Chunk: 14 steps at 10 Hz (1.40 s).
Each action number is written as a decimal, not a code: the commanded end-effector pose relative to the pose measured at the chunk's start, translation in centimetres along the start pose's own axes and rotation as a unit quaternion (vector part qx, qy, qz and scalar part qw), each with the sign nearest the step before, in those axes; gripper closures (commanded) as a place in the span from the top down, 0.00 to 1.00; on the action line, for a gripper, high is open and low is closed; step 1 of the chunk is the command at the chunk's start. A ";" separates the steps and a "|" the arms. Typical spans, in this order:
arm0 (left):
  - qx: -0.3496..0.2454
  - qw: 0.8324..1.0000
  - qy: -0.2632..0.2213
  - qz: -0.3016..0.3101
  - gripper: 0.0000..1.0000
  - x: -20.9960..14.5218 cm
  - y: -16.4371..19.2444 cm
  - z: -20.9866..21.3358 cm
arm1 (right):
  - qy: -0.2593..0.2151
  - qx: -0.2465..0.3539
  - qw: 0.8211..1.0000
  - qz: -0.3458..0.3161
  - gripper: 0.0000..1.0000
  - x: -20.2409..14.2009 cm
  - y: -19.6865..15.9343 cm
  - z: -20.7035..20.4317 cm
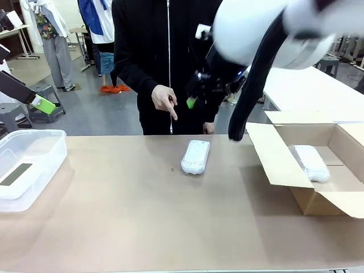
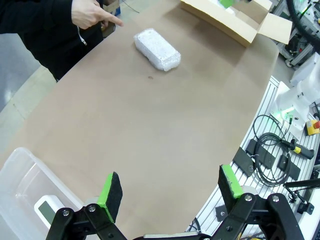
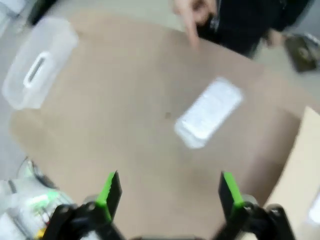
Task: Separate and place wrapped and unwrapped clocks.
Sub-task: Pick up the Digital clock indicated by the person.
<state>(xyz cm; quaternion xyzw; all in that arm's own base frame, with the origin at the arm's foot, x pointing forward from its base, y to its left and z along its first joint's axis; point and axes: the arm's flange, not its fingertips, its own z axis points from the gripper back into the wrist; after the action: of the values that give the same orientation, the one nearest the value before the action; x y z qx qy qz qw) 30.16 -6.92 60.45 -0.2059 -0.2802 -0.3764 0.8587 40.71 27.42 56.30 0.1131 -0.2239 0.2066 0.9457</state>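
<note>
One wrapped clock (image 1: 195,157) (image 2: 157,48) (image 3: 209,112), a white bubble-wrap bundle, lies mid-table. A second wrapped clock (image 1: 311,162) rests inside the open cardboard box (image 1: 284,170) on the right. The unwrapped clock (image 1: 16,174) (image 2: 50,210) (image 3: 36,70), white with a dark screen, lies in the clear plastic bin (image 1: 34,142) at the left. My right gripper (image 1: 193,101) (image 3: 169,189) hangs open, high above the middle bundle. My left gripper (image 1: 41,103) (image 2: 170,187) is open too, raised over the table's left end near the bin. Both hold nothing.
A person in black stands at the far edge, one hand (image 1: 166,101) (image 2: 92,12) (image 3: 195,12) pointing a finger down toward the middle bundle. The box's flaps (image 2: 235,20) stand open. Cables and an emergency stop (image 2: 312,127) lie beyond the table's near edge.
</note>
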 end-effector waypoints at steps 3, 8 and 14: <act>0.003 1.000 -0.001 0.001 1.00 0.1 0.0 0.1 | 0.210 -0.068 0.964 -0.148 1.00 4.3 -1.5 -6.0; 0.003 1.000 -0.001 0.001 1.00 0.1 0.0 0.1 | 0.191 -0.104 0.966 -0.140 1.00 1.6 -3.0 -6.9; 0.003 1.000 -0.001 0.001 1.00 0.1 0.0 0.1 | 0.206 -0.099 0.949 -0.217 1.00 6.1 -4.6 -16.0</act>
<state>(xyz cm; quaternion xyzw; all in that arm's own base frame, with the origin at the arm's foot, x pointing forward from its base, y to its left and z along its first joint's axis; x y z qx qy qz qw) 30.16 -6.89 60.46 -0.2060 -0.2805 -0.3761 0.8587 53.10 29.07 44.55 0.0328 0.0054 0.0187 0.9993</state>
